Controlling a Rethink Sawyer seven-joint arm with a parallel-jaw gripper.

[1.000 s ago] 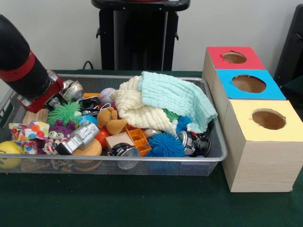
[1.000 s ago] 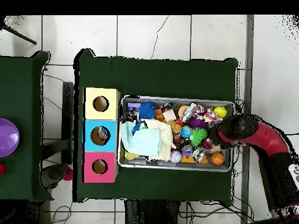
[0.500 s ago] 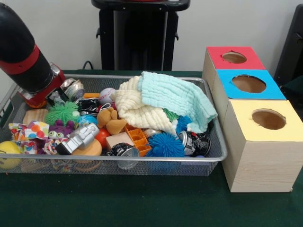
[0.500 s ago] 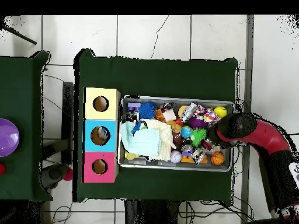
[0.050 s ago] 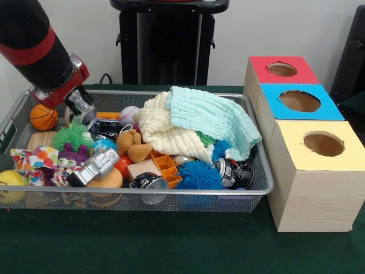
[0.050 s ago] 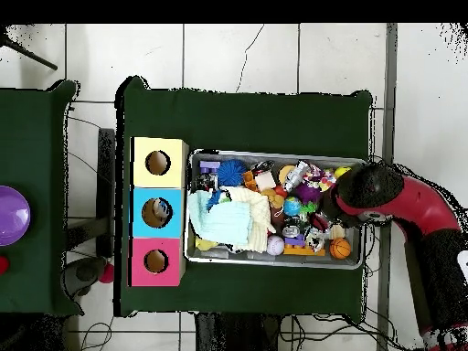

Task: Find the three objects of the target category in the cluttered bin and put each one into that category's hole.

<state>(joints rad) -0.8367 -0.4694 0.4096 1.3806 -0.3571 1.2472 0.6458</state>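
We see the gripper (image 5: 81,110) at the left end of the wire bin (image 5: 259,171), closed on a shiny crushed can (image 5: 86,114), though the fingers are mostly hidden behind the can and the red wrist, so we take the grip from how the can hangs at the tip. The can sits just above the green spiky ball (image 5: 73,136), near a small orange basketball (image 5: 43,117) in the bin's far left corner. From overhead the arm (image 6: 416,215) reaches in over the bin's right end, covering the toys beneath it.

In the bin we find a pale cream towel (image 5: 165,134) with a mint green cloth (image 5: 214,117) draped over it, a baseball (image 5: 129,115) just beside them, a blue spiky ball (image 5: 198,175) at the front, a dark can (image 5: 235,171) next to it, another can (image 5: 149,182) against the front wall, an orange plastic tray (image 5: 166,166), a brown plush toy (image 5: 132,145) and a yellow ball (image 5: 10,185) in the front left corner.

Beside the bin stand three boxes in a row, each with a round hole on top: red box (image 5: 282,71), blue box (image 5: 299,101), yellow box (image 5: 323,145).
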